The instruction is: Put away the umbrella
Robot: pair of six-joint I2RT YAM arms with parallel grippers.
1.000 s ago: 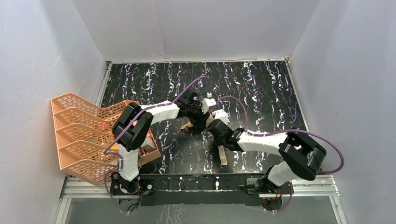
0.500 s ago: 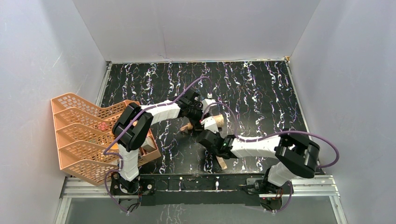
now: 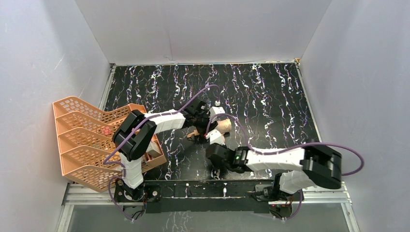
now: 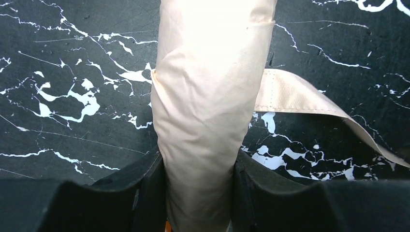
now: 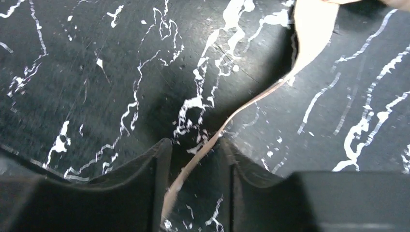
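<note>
The umbrella (image 3: 223,125) is folded into a tan roll and lies on the black marbled table at the centre. My left gripper (image 3: 208,123) is shut round the roll; in the left wrist view the tan canopy (image 4: 208,96) fills the gap between my black fingers (image 4: 199,183). Its tan strap (image 4: 300,94) trails off to the right on the table. My right gripper (image 3: 214,162) is low over the table near the front edge. In the right wrist view its jaws (image 5: 196,159) stand apart with the thin strap (image 5: 251,101) running edge-on between them, unpinched.
An orange mesh tray rack (image 3: 87,140) with several tiers stands at the left edge, beside the left arm's base. A small red object (image 3: 105,130) lies in one tier. Grey walls close in the table on three sides.
My right gripper has moved toward the near edge along the strap, and the strap's end is now hidden under it. My left gripper has stayed shut on the umbrella roll.
</note>
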